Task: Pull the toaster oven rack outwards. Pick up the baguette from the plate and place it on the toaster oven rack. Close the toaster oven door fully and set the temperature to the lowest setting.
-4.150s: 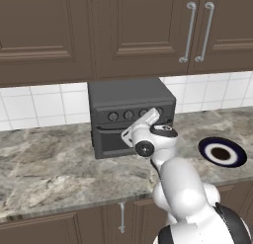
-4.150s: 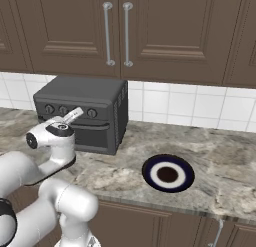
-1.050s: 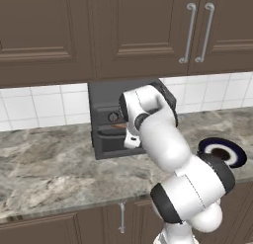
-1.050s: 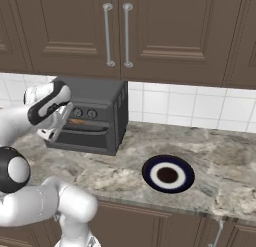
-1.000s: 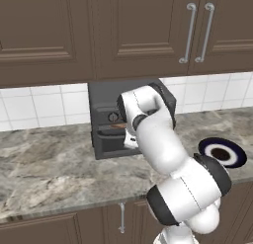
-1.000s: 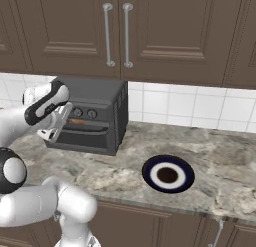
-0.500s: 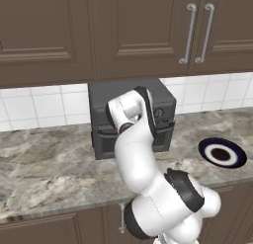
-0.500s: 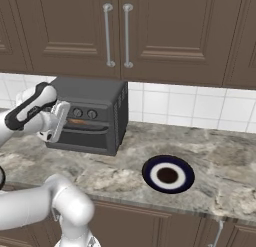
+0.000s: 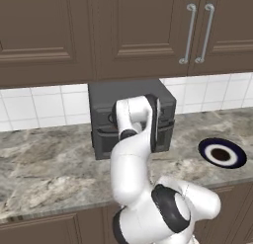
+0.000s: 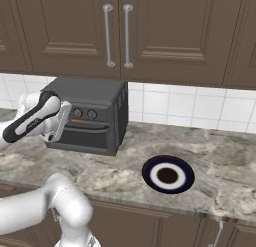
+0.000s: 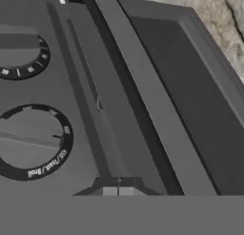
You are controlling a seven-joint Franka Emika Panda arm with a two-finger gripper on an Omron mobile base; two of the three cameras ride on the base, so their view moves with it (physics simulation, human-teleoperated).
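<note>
My tool [image 10: 56, 122] has swung in against the toaster oven [image 10: 90, 122] front since a second ago — grip state I cannot tell; door [image 11: 190, 96] appears shut, plate [image 10: 168, 174] bare.

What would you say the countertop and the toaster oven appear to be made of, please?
The countertop looks like polished stone, granite or marble, judging by its mottled grey-brown veining. The toaster oven looks like matte dark grey painted metal: flat, even panels with little shine, though plastic can't be excluded.

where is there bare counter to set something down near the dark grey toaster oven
Bare marble counter lies between the dark grey boxy toaster oven and the round dark blue plate, and right of that plate. It is crowded at the oven's front, where the white arm presses close.
</note>
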